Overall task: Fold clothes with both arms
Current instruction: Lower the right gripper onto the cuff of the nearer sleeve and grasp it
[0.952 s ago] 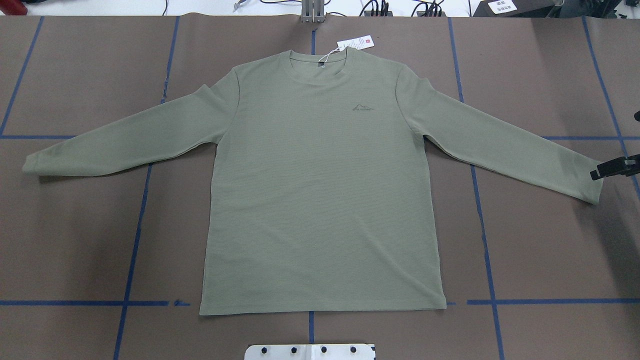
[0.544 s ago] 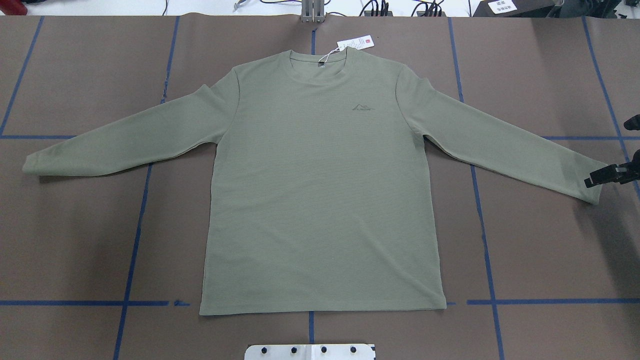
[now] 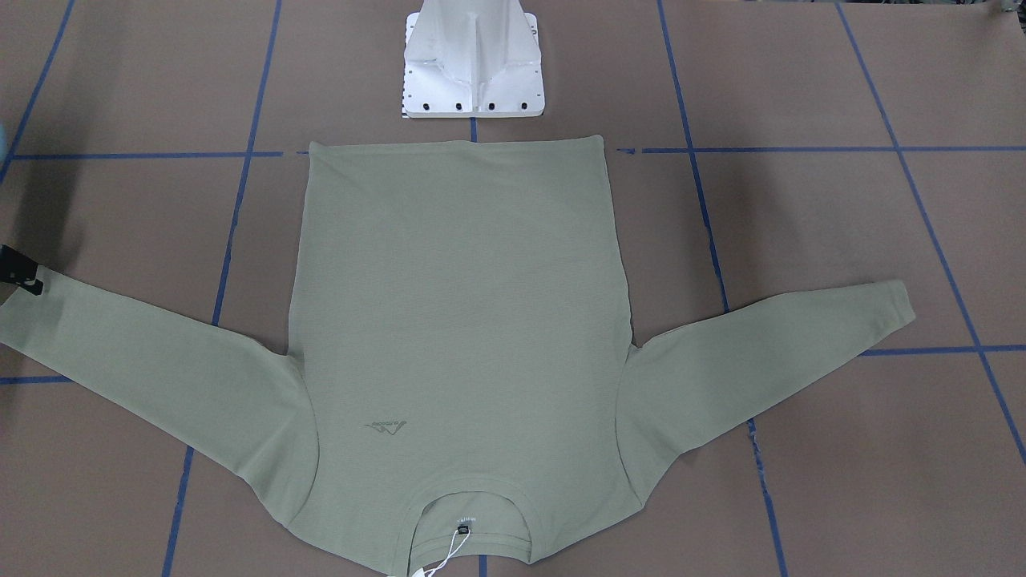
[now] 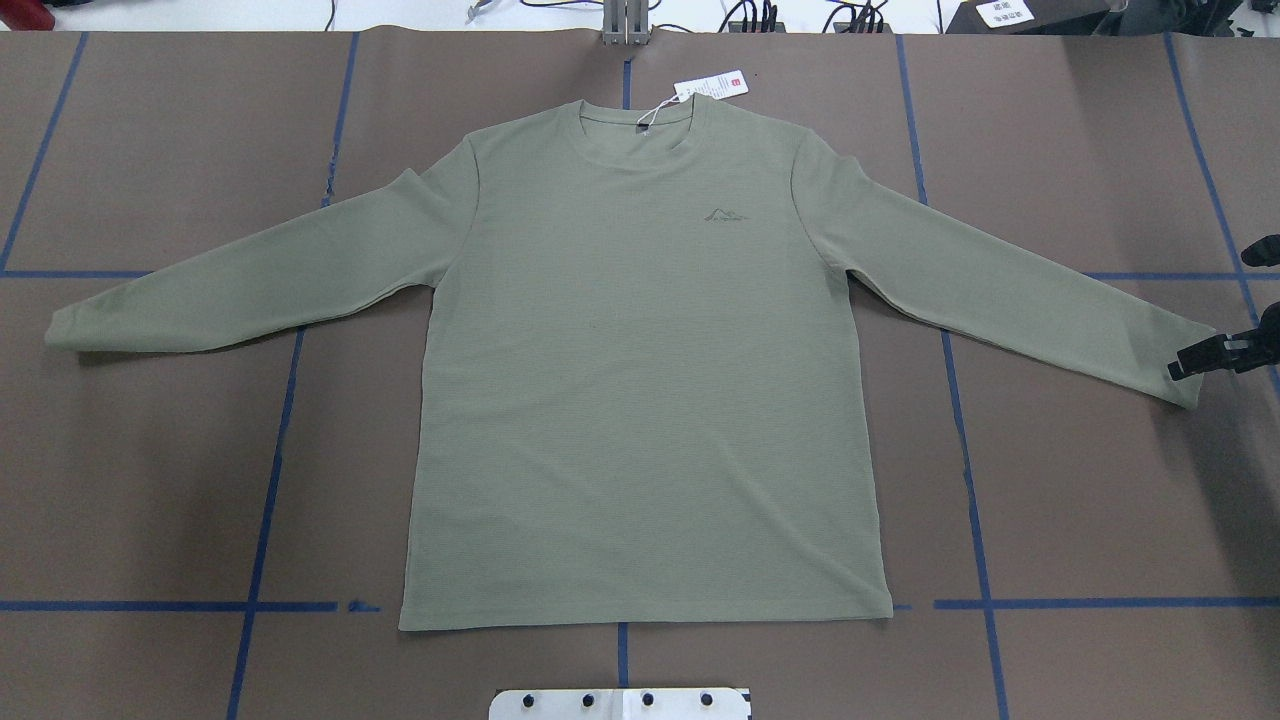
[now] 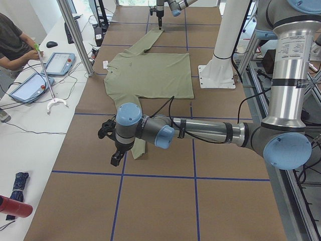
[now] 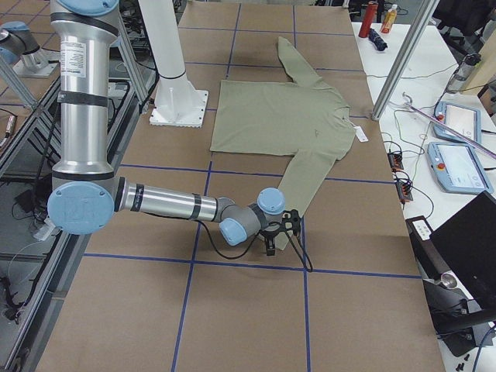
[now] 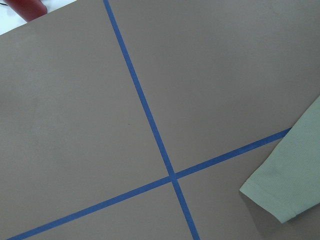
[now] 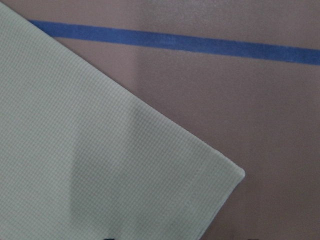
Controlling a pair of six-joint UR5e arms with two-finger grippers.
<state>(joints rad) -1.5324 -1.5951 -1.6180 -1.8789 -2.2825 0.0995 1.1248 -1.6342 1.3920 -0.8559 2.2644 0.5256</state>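
Observation:
The sage-green long-sleeved shirt (image 4: 640, 380) lies flat and face up, sleeves spread, its white hang tag (image 4: 712, 86) at the collar. My right gripper (image 4: 1215, 312) hangs over the cuff of the sleeve at the overhead view's right edge. Its two black fingers stand apart, so it is open and empty; one finger (image 3: 22, 279) shows in the front-facing view. The right wrist view shows that cuff (image 8: 150, 190) close below. My left gripper (image 5: 115, 150) points down just beyond the other cuff (image 7: 287, 185); I cannot tell if it is open or shut.
The brown table cover (image 4: 1100, 480) carries a grid of blue tape lines (image 4: 965, 440). The white pedestal base (image 3: 473, 64) stands just behind the shirt's hem. Tablets and cables lie on the white bench (image 5: 35, 80), where an operator sits.
My right gripper has come down a little at the sleeve's cuff. The shirt has not moved.

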